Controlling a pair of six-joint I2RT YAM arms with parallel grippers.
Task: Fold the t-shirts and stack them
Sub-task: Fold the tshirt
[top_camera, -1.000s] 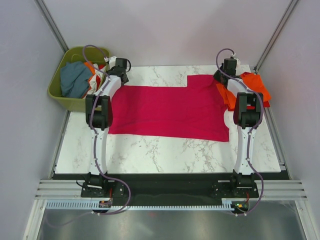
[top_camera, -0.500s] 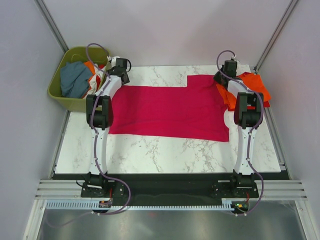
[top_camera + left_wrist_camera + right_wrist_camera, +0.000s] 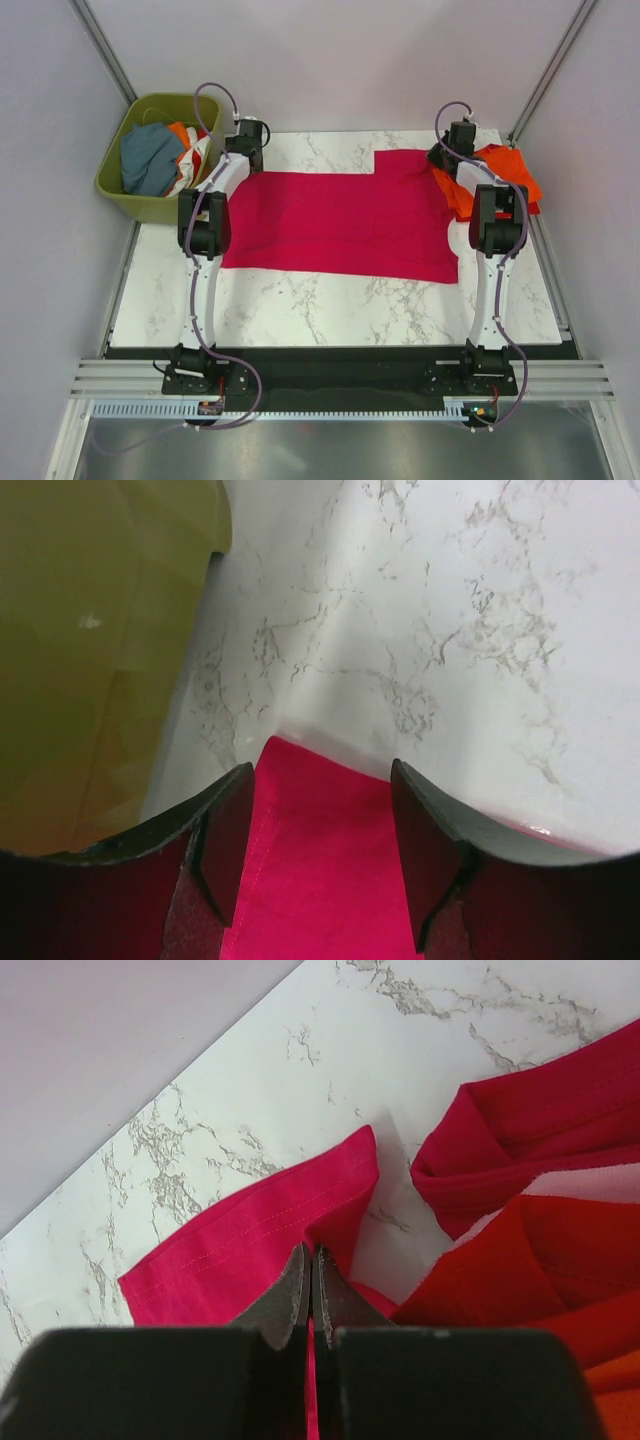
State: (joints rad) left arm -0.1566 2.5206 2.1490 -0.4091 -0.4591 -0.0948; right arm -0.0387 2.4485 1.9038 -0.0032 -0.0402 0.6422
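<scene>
**Pink shirt (image 3: 340, 220) spread flat, far-right hem pinched**

It lies across the middle of the marble worktop (image 3: 330, 300). Its far-left corner sits between the parted fingers of the left pincer (image 3: 320, 775), near the green basket (image 3: 115, 185). The right pincer (image 3: 308, 1260) is closed on the far-right hem, just beside the orange shirt (image 3: 510, 175) at the right edge. Bare marble runs along the near side and the far strip. Plain grey walls stand on three sides.

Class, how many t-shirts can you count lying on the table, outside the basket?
2 for certain: a pink shirt spread flat in the middle, and an orange shirt bunched at the far right edge. Red layers with it may be further shirts.
</scene>
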